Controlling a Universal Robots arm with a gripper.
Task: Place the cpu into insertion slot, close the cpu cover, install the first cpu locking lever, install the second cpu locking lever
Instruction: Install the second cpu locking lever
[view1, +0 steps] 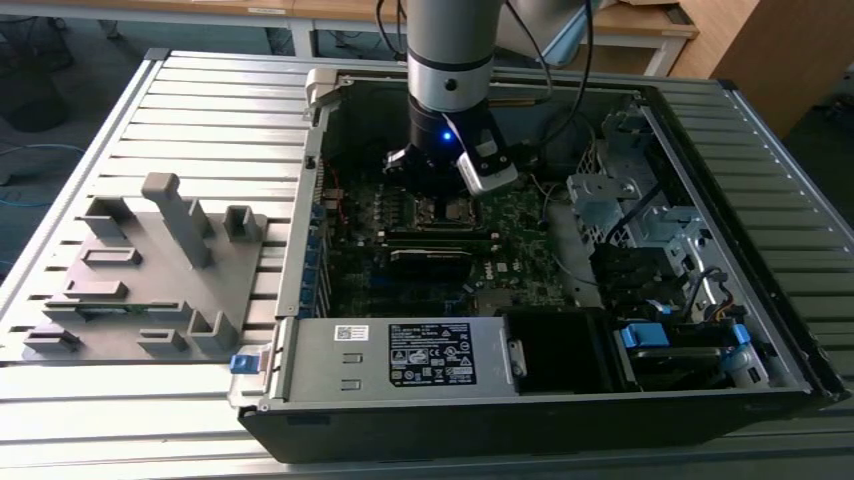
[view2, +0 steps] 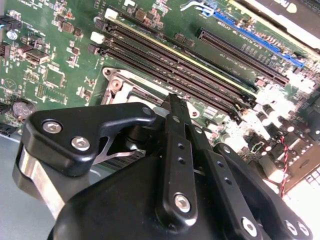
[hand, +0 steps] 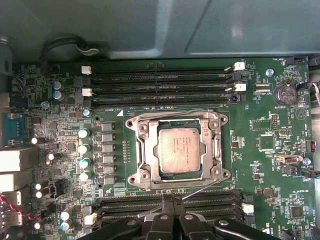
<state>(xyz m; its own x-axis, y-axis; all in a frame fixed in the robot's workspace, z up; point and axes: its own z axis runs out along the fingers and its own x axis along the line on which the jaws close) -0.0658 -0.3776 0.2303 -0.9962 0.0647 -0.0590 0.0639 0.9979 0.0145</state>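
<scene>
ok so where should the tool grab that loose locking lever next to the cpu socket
Probably its far end, the part of the locking lever farthest from the cpu cover. It is a thin bare wire slanting over the memory slots, so pinch across it from above.

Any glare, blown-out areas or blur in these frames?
Second wrist view: board edge blown out to white, gripper linkage close to the lens and soft. First wrist view: even light, mild sheen on the cpu. Exterior view: case interior dark, blue light glowing on the arm.
</scene>
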